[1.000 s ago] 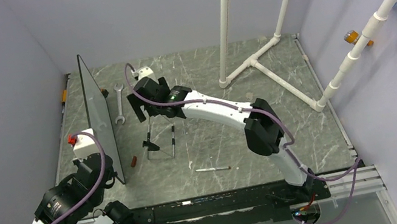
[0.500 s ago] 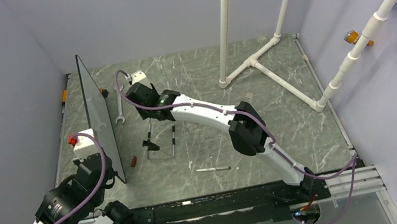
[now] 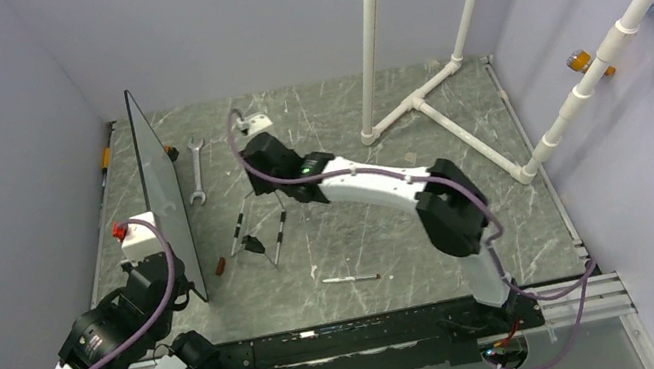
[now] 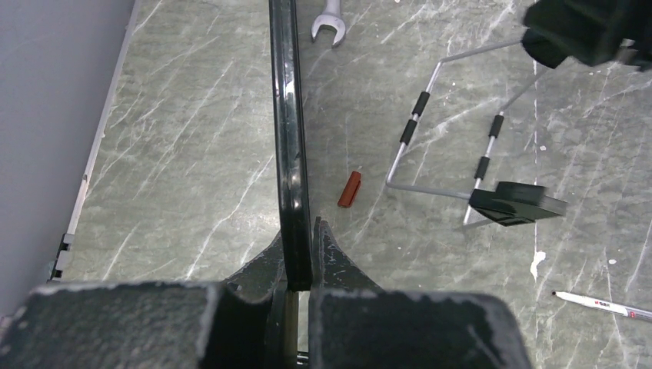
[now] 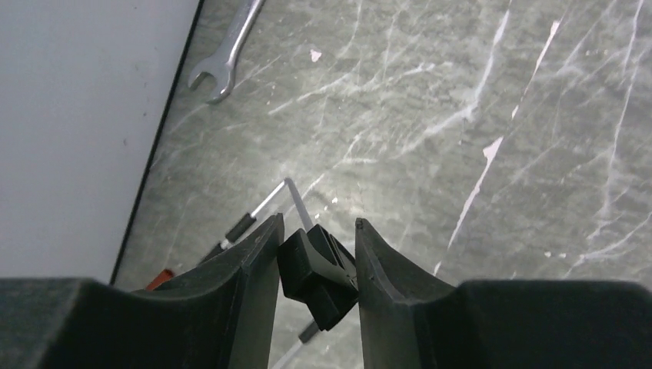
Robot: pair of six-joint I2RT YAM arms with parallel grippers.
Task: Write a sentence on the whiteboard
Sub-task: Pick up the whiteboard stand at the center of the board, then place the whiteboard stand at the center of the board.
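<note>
At the near edge of the table (image 3: pixel 511 213), toward 7 o'clock, the left arm reaches forward and the left gripper (image 4: pixel 298 247) is clamped on the near end of the whiteboard (image 3: pixel 163 188), one finger on each side of its thin dark rim. The board stands upright on its long edge along the left side of the table, running from about 8 o'clock away toward 11 o'clock. It is edge-on to the left wrist camera, and the part of its face showing in the right wrist view is white. Toward 6 o'clock from the table's centre a marker pen (image 3: pixel 350 280) lies flat, well apart from both grippers. Farther in, at about 8 o'clock from the centre, a small red cap (image 4: pixel 350 189) lies on the stone just beside the board's foot, not touching it. Near the centre is a wire stand (image 3: pixel 254 244) with black sleeves on its legs; its near black foot (image 4: pixel 517 204) is down by the table and the frame rises at a tilt toward 12 o'clock. There the right gripper (image 5: pixel 317 231) points down, its jaws closing on both sides of the stand's upper black block (image 5: pixel 319 273). Beyond, at 11 o'clock, a wrench (image 5: pixel 227 54) lies flat near the board's far end. At 1 o'clock white pipes (image 3: pixel 429 95) form a T on the table with uprights rising from it.
</note>
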